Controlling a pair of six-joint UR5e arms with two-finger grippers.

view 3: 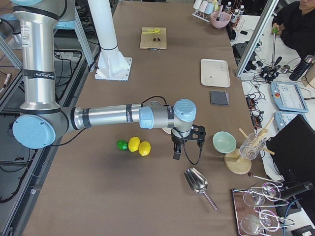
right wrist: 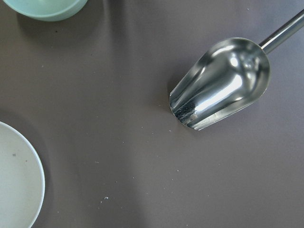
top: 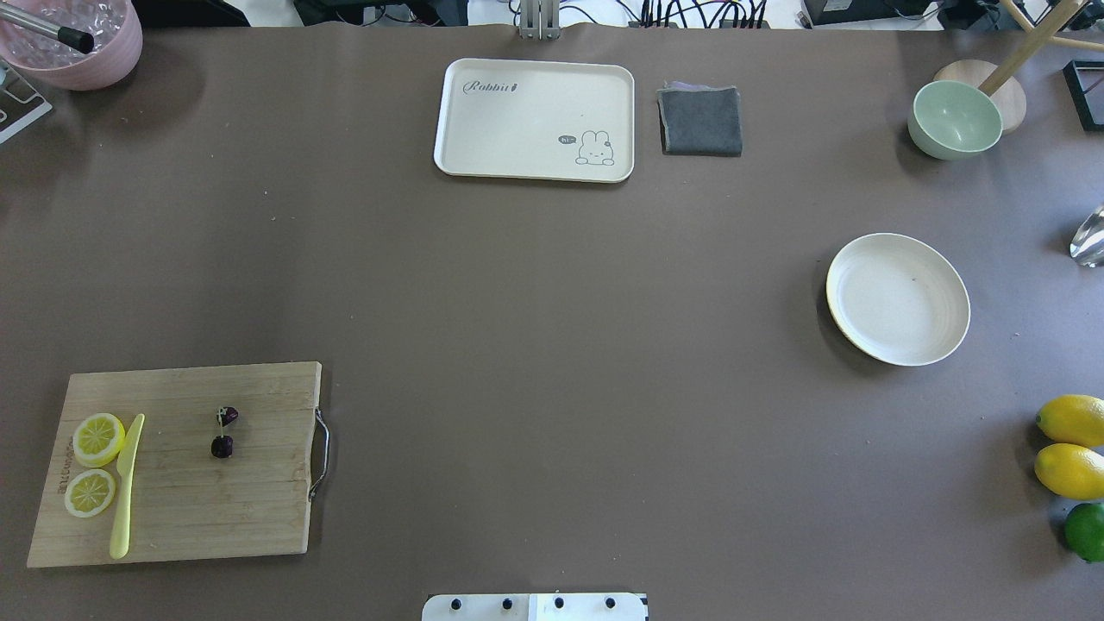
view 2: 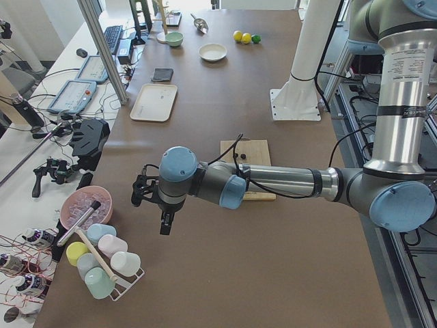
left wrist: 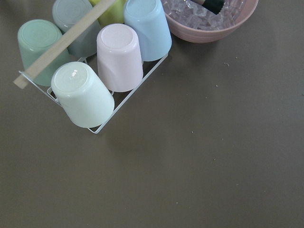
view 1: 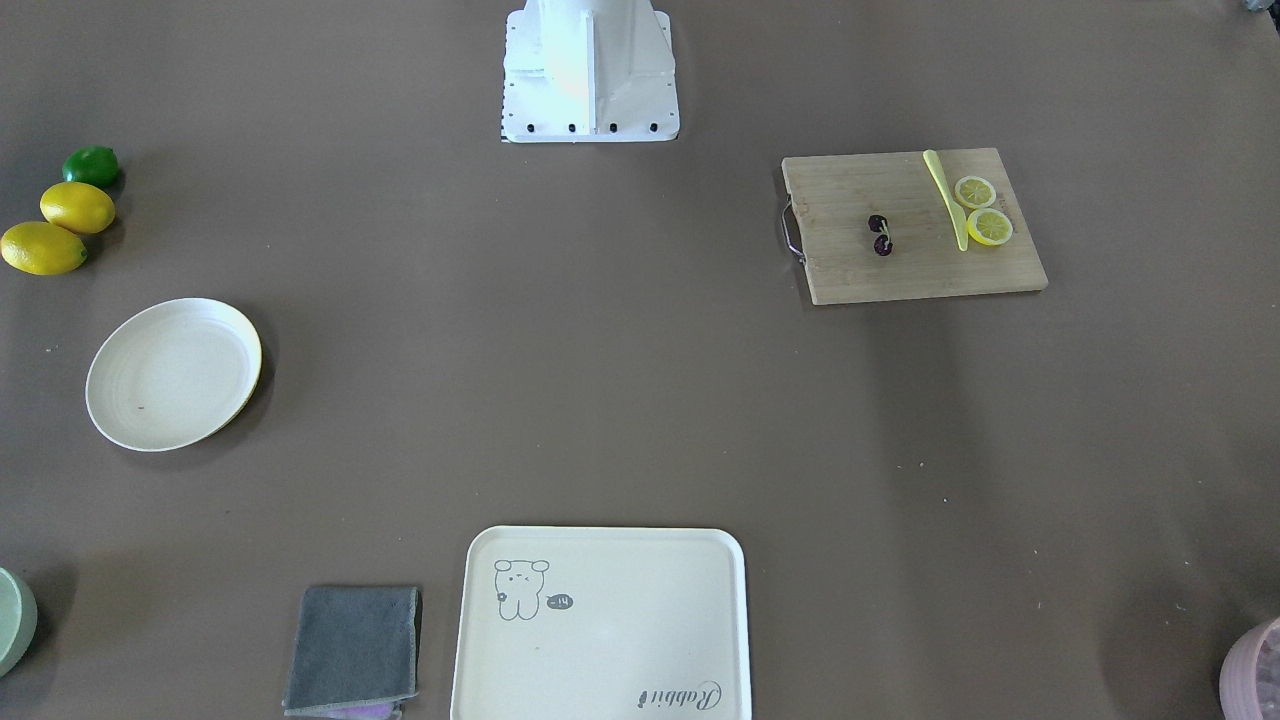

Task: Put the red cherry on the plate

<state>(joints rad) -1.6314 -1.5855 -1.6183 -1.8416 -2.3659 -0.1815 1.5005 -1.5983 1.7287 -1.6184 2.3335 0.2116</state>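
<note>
The red cherry, two dark round fruits on one stem, lies on a wooden cutting board at the robot's left. The cream plate sits bare at the robot's right; its rim shows in the right wrist view. My left gripper hangs beyond the board's end, near a cup rack, far from the cherry. My right gripper hovers beside the plate, near a metal scoop. Both show only in the side views, so I cannot tell whether they are open or shut.
Lemon slices and a yellow knife share the board. A cream tray, grey cloth, green bowl, two lemons and a lime, a metal scoop, cup rack and pink ice bowl stand around the table edges.
</note>
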